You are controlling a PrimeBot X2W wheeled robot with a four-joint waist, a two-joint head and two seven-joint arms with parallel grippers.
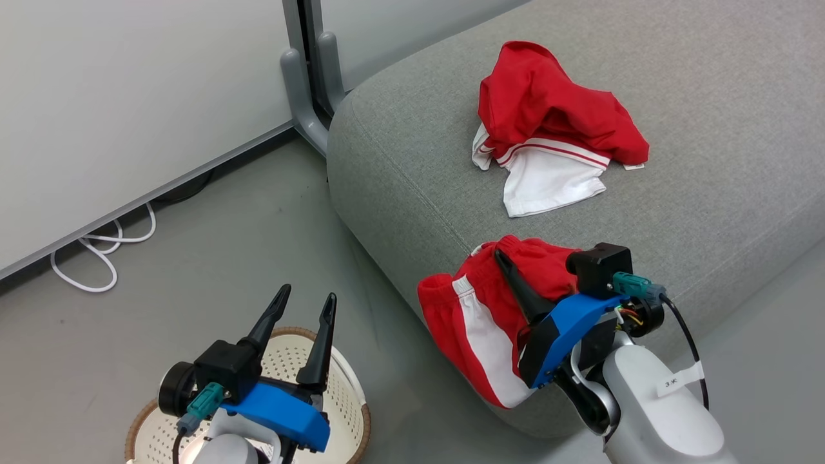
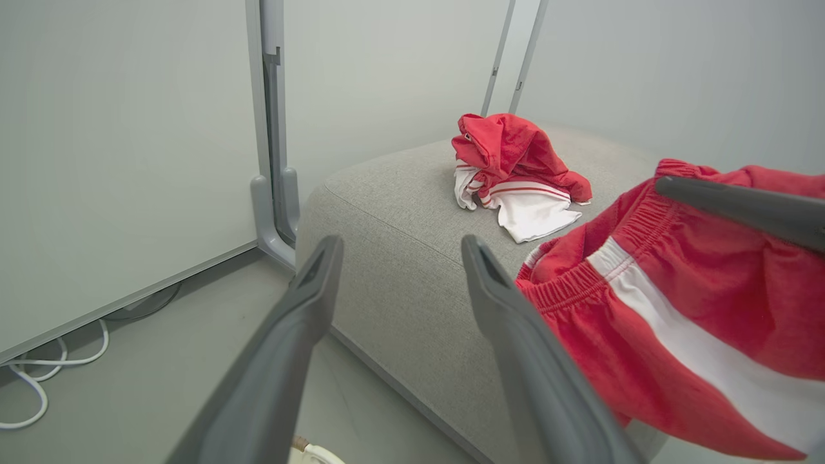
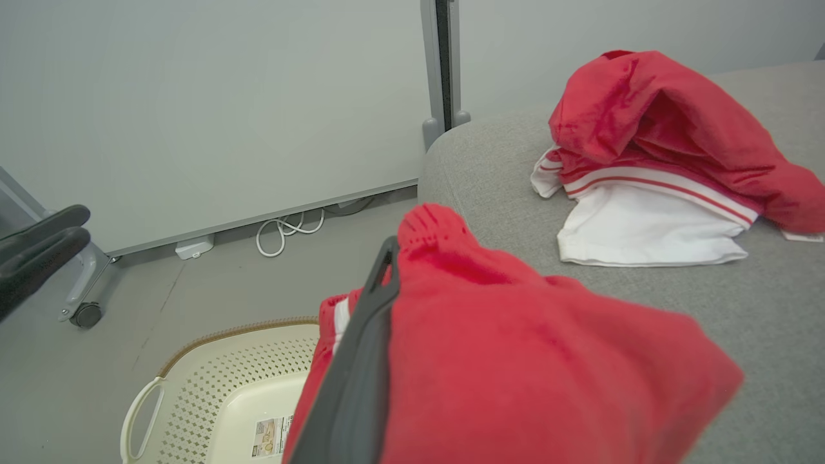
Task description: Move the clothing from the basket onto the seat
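Note:
My right gripper is shut on a red garment with a broad white stripe. The garment drapes over the front edge of the grey seat, and the fabric covers one finger. Farther back on the seat lies a second piece of clothing, crumpled, red with a white panel and red stripes. My left gripper stands open with nothing in it, above the cream perforated basket on the floor. The basket's bottom shows its label sticker.
A grey partition post with a curved foot stands at the seat's left end, against white wall panels. White cable loops on the grey floor beneath the panel. A caster wheel sits to the basket's side.

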